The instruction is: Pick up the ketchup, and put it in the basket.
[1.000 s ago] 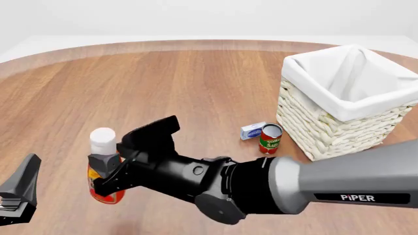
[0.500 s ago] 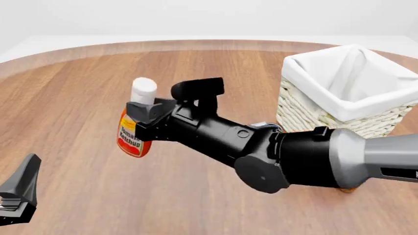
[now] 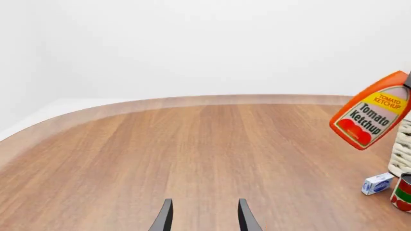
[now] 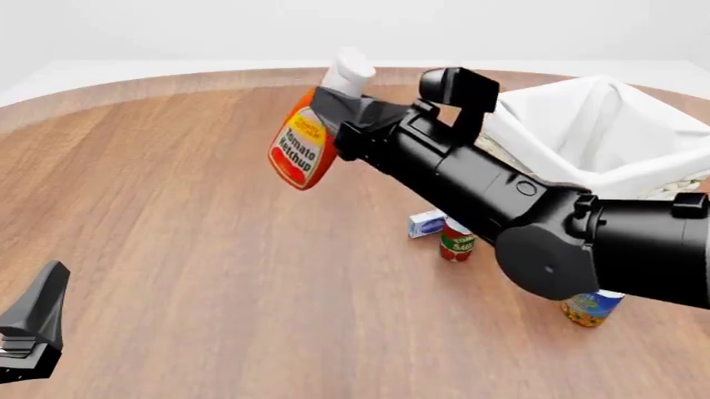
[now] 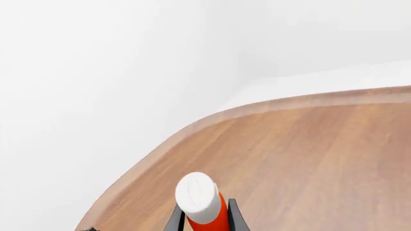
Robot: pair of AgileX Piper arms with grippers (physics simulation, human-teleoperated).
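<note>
Wooden table [image 4: 166, 208] against a white backdrop. Your right gripper [image 4: 332, 106] is clamped on the neck of the ketchup [image 4: 305, 145], which hangs tilted in the air, well clear of the table and left of the basket [image 4: 621, 158]. The carry step appears to be in hand. Next, swing right over the basket's opening, then release. Your left gripper [image 3: 204, 216] rests idle, fingers apart.

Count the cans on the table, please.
2: a tomato sauce can beside the small white box, and a blue-and-yellow can partly hidden under the right arm. The arm may hide others.
</note>
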